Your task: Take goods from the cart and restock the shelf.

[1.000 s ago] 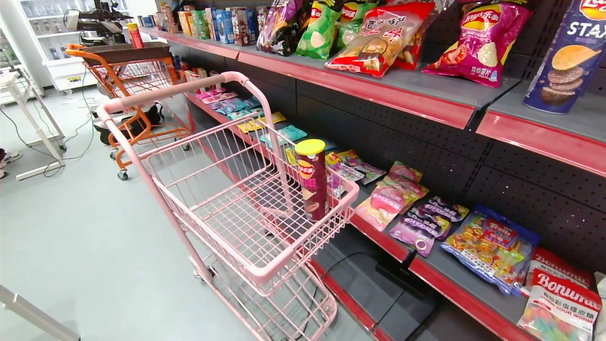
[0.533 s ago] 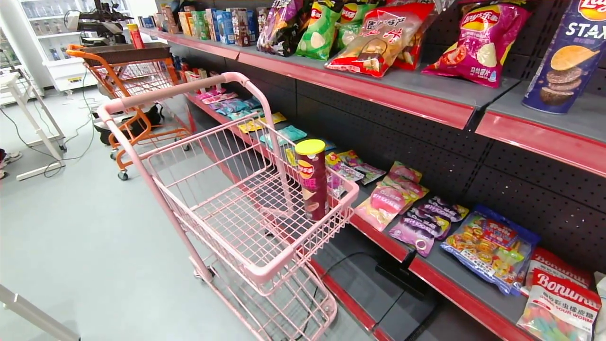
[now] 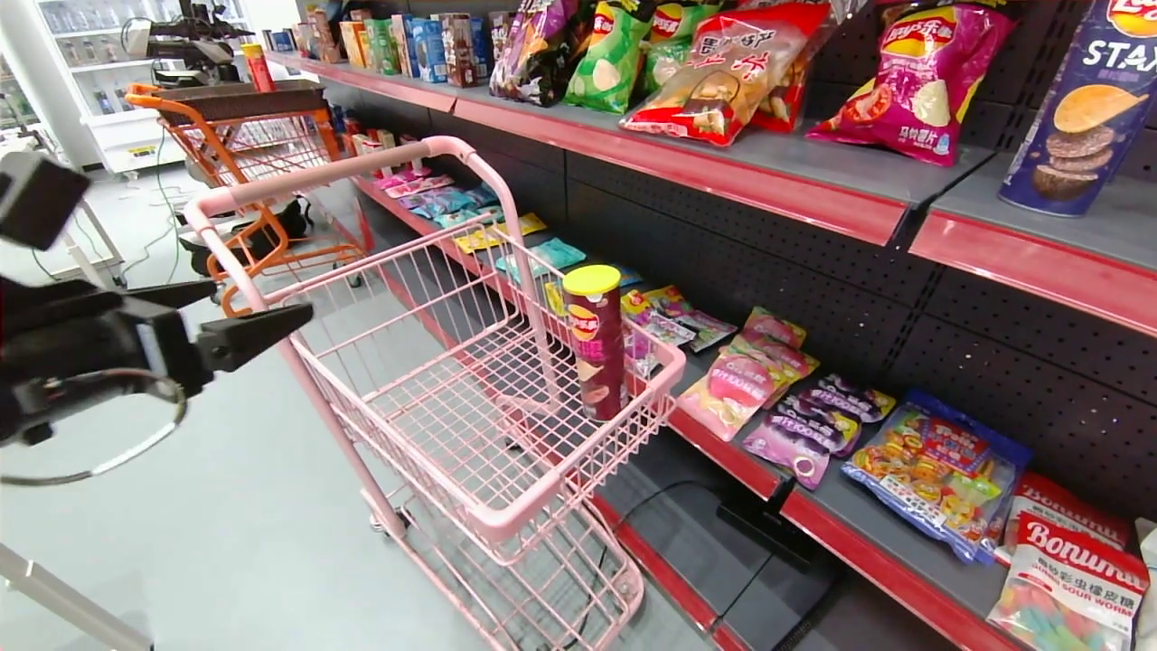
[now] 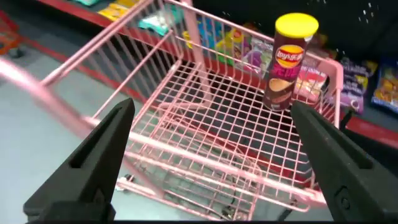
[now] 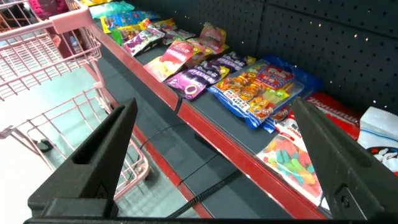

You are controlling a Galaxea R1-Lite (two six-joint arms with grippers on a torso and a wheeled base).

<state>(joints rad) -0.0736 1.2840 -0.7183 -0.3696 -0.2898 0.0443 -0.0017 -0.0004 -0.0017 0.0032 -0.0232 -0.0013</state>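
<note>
The shelf (image 3: 904, 185) is seen along the right, with chip bags (image 3: 723, 72) on its upper board (image 3: 687, 176) and flat sweet packets (image 3: 732, 393) on the lower board (image 3: 827, 499). The pink cart (image 3: 533, 517) is parked just beside it. In the basket's far corner, nearest the shelf, the can of chips (image 3: 594, 348) is stood upright; it seems to touch the wire wall, though this cannot be settled from the head view. The left gripper (image 3: 262, 300) is held at the cart's handle side, short of the basket, jaws spread wide and empty. The right gripper (image 5: 214, 106) is held back from the shelf, facing the lower board, likewise wide and empty. The step in hand is judged to be the reach for the can. The basket is best entered over the rim from above, the jaws kept wide until the can lies between them, then closed at mid-height so the tall can is not tipped. The can is a slim maroon tube capped by a yellow lid (image 4: 296, 26), rigid by its look
</note>
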